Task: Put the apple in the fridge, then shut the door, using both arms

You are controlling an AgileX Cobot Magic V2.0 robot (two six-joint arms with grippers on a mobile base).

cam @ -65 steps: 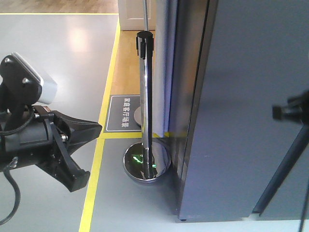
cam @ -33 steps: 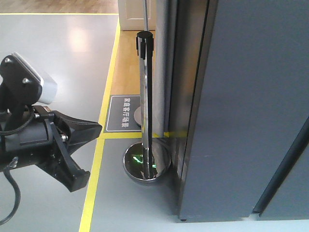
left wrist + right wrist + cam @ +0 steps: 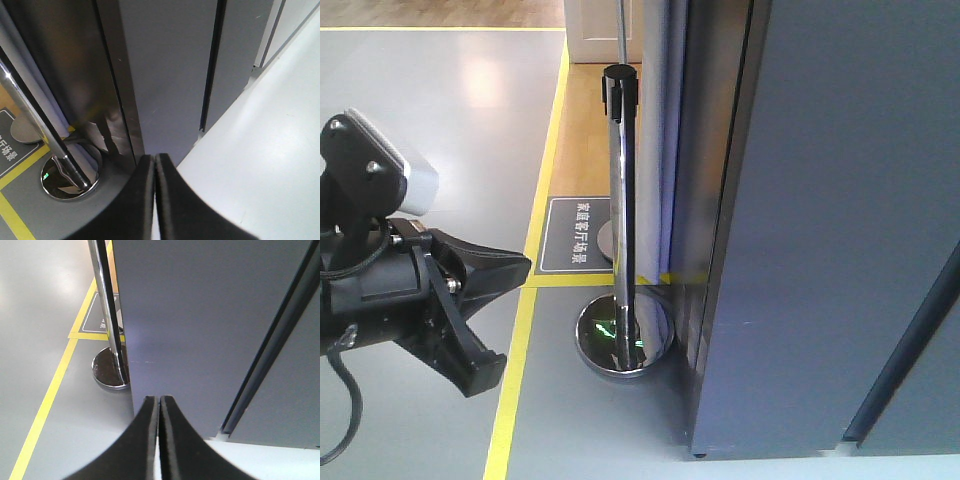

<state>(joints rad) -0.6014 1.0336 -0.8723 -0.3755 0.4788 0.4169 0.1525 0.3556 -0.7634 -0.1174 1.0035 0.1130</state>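
Grey floor (image 3: 440,120), stanchion base (image 3: 624,340), fridge (image 3: 820,250)

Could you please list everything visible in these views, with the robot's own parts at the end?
fridge: one, dark grey, right side, standing on the floor
door: one, dark grey, appears shut
stanchion post: one, chrome and black, left of the fridge, on a round base
floor sign: one, dark with white text, behind the post's base
floor tape: yellow lines, left of the post
apple: none in view
left gripper: one, black, shut, empty, pointing at the fridge's lower corner
right gripper: one, black, shut, empty, facing the door
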